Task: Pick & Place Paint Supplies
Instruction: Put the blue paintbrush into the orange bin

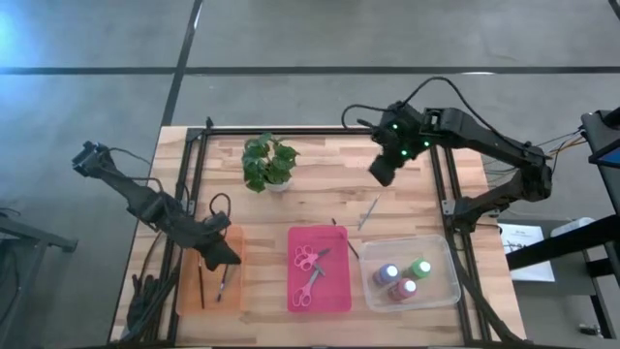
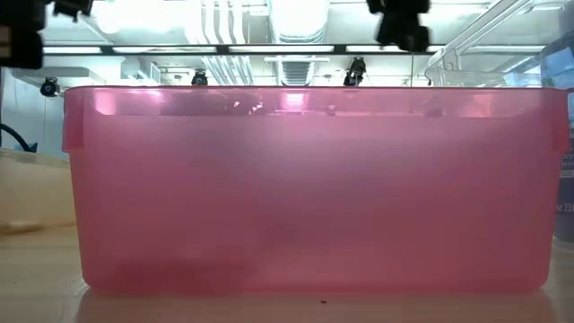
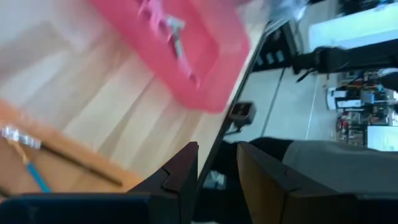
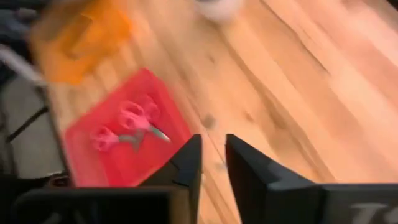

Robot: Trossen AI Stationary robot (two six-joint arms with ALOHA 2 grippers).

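At the near edge of the wooden surface [image 1: 329, 199] sit three bins in a row. The orange bin [image 1: 209, 278] on the left holds three thin brushes [image 1: 222, 284]; the left claw [image 1: 229, 256] hangs over its far corner, fingers [image 3: 180, 177] parted by a narrow gap with nothing between them. The pink bin [image 1: 320, 269] in the middle holds two pink-handled scissors [image 1: 306, 259]. The clear bin [image 1: 412, 273] on the right holds three paint bottles [image 1: 404, 277], green, blue-and-white and pink-red. Beyond and between the pink and clear bins, two more brushes lie loose on the bare wood. Farther back, the right claw [image 1: 382, 171] hovers above the surface, its fingers [image 4: 186, 168] drawn close together and empty. A potted plant [image 1: 267, 163] stands near the far edge.
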